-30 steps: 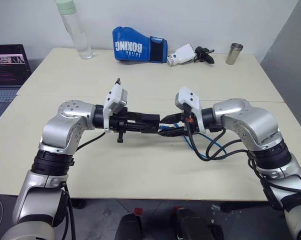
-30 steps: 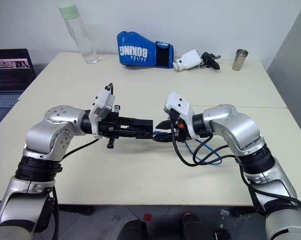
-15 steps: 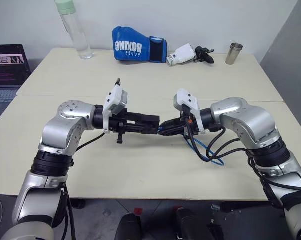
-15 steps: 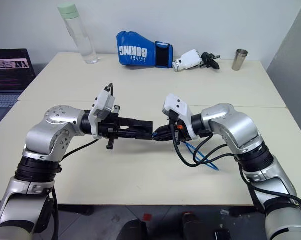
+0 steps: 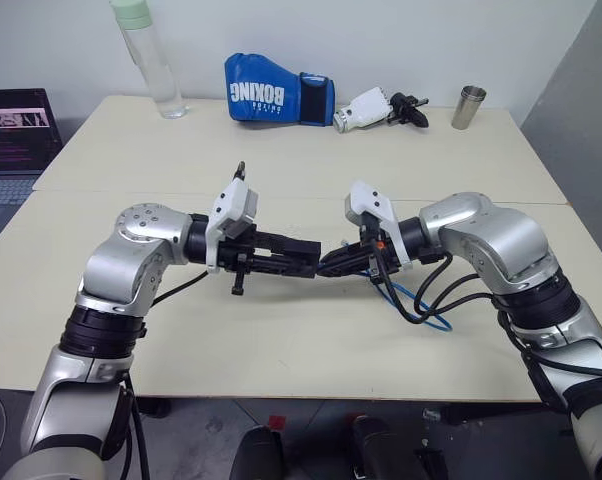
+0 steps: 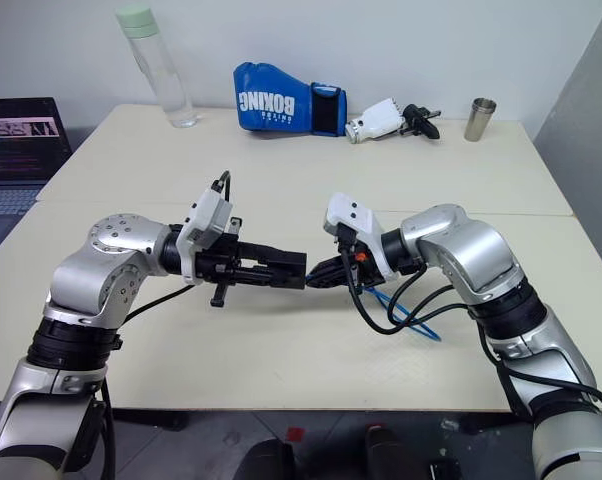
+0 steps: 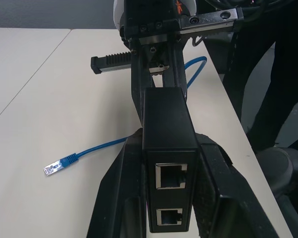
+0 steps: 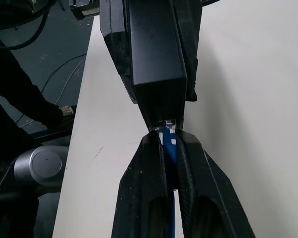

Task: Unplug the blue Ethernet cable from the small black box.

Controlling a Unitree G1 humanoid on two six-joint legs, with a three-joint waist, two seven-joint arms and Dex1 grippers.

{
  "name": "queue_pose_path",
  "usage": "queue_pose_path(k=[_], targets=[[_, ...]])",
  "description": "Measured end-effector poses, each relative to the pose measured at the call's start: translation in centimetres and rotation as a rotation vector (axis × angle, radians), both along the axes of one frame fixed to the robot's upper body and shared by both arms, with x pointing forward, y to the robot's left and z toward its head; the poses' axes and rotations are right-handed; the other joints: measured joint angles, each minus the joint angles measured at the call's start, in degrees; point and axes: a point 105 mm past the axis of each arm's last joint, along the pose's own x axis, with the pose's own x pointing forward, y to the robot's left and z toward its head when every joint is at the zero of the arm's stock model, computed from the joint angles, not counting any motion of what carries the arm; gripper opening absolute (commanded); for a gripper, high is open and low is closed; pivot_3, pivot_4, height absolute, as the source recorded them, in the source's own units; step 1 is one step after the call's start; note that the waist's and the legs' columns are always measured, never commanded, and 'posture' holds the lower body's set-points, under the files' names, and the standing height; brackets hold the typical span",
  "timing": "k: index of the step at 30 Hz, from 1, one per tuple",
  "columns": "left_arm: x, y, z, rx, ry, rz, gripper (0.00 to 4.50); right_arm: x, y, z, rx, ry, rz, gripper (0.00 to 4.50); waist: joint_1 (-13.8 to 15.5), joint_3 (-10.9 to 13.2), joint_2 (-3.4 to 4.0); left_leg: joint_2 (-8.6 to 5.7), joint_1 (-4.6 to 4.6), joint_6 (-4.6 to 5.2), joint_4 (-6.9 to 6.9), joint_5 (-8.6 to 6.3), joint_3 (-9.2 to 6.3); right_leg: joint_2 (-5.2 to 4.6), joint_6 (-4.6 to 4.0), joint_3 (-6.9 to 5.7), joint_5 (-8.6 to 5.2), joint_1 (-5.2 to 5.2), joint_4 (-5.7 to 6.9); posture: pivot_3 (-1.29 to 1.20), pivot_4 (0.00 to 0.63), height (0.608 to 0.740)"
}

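Slack blue Ethernet cable [image 5: 421,305] looped on the table [image 5: 281,340] nearest. Above mid-table, left gripper [image 5: 299,260] clamped on small black box [image 7: 168,130], right gripper [image 5: 333,264] pinching the plug at its end. Beyond: boxing glove [image 5: 276,90], bottle [image 5: 149,60], cup [image 5: 468,106].

A matt black plastic box [image 7: 168,129], a glossy blue cable [image 7: 97,148], a smooth matt cream table [image 5: 281,150].

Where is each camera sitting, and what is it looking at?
Left and right eye views: on the head, looking down over both arms and the table.
Left wrist view: on the left arm, looking along its fingers clamping the small black box.
Right wrist view: on the right arm, looking along its fingers pinching the blue Ethernet cable at the box.
Shared: both wrist views show the box from opposite ends.
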Motion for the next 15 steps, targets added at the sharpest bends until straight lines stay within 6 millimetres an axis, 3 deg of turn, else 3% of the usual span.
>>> queue_pose_path(k=[11, 15], targets=[[-0.2, -0.1, -0.3, 0.008, 0.004, -0.011, 0.79, -0.2, -0.6, -0.5, -0.012, 0.001, 0.006, 0.0, 0.0, 0.0, 0.0, 0.0, -0.01, 0.0, -0.01, 0.0, 0.0, 0.0, 0.0, 0.0, 0.0, 0.0, -0.03, 0.0, 0.15, 0.74], [-0.4, 0.8, -0.9, 0.034, 0.025, 0.007, 0.79, 1.4, -5.5, -3.5, -0.132, 0.015, -0.163, 0.0, 0.3, 0.0, -0.01, -0.06, -0.04, 0.0, 0.0, 0.0, -0.01, -0.06, 0.01, -0.02, 0.0, 0.02, -0.1, 0.0, 0.15, 0.74]])
